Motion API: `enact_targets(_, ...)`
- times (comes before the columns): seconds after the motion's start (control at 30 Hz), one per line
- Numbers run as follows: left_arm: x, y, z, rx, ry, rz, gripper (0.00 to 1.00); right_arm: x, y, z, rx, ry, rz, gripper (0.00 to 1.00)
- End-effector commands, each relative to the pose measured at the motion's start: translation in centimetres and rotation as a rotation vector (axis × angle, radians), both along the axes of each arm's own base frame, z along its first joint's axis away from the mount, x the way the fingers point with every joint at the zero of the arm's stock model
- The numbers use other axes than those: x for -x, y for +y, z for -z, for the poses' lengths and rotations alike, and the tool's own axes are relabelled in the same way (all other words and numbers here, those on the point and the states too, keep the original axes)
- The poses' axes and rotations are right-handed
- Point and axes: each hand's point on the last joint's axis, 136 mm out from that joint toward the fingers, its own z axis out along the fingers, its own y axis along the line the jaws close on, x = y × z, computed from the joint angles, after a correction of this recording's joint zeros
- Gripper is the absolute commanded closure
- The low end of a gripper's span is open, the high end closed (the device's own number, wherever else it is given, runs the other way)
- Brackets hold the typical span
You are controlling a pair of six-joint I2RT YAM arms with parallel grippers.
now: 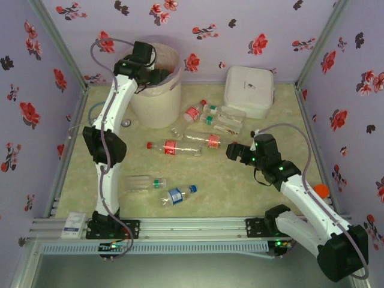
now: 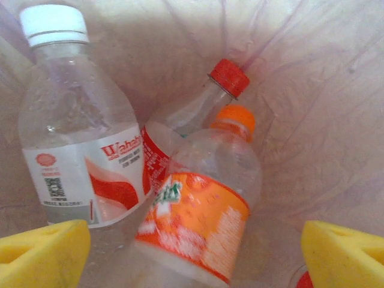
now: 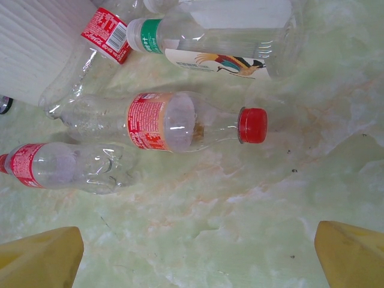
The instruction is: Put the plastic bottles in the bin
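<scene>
Over the bin (image 1: 155, 105), left tool (image 2: 193, 255) gapes wide and empty; bottles (image 2: 198, 222) lie inside. Right tool (image 3: 195, 255), also wide, hovers near a red-capped bottle (image 3: 180, 123) on the counter (image 3: 240, 210): likely light, thin, slippery; grip its labelled middle.

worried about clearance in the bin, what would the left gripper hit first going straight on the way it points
Most likely the orange-capped bottle in the bin, centred ahead of the left gripper; depth is hard to judge.
</scene>
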Motion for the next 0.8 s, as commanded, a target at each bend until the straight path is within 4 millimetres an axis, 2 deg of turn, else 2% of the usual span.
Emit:
enact_targets(0.0,1.2,0.4,-3.6,-0.015,-0.065,0.023,0.07,0.1,-0.2,0.2,0.012,-0.001,-0.004,0.01)
enact_targets(0.1,1.8,0.7,-5.6,-0.031,-0.110,0.033,0.03,0.1,-0.2,0.2,0.016,0.000,-0.011,0.00)
enact_targets(0.27,4.1,1.7,-10.5,-0.058,-0.207,0.031,0.00,0.1,-0.1,0.5,0.031,0.013,-0.026,0.00)
enact_targets(0.4,7.1,2.9,-14.8,-0.092,-0.302,0.018,0.00,-0.4,0.6,0.4,-0.032,0.033,0.001,0.00)
enact_targets(0.5,9.9,3.3,-16.5,-0.107,-0.353,0.031,0.00,-1.6,1.9,-0.5,-0.205,0.045,0.073,0.00)
enact_targets(0.57,11.7,3.2,-16.7,-0.111,-0.366,0.050,0.00,-2.8,2.7,-0.8,-0.365,0.050,0.155,0.02)
enact_targets(0.63,13.7,2.3,-16.0,-0.120,-0.373,0.098,0.00,-3.9,3.1,-0.2,-0.511,0.073,0.249,0.05)
enact_targets(0.77,18.2,-1.4,-12.0,-0.147,-0.379,0.267,0.00,-5.1,2.9,1.9,-0.597,0.135,0.376,0.08)
